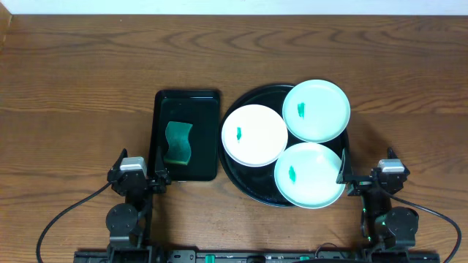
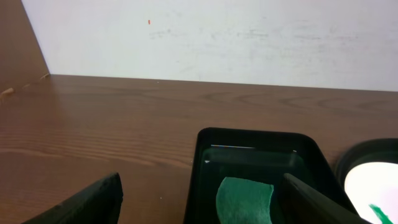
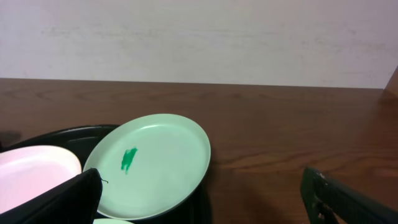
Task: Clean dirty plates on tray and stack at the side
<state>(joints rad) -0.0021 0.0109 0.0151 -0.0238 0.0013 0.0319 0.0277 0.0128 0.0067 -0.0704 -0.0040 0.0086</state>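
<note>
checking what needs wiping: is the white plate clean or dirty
Dirty: the white plate on the black tray bears a small green smear near its middle, plain in the overhead view.

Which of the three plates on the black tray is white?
The small white round plate, leftmost; the far plate and near plate are mint green.
</note>
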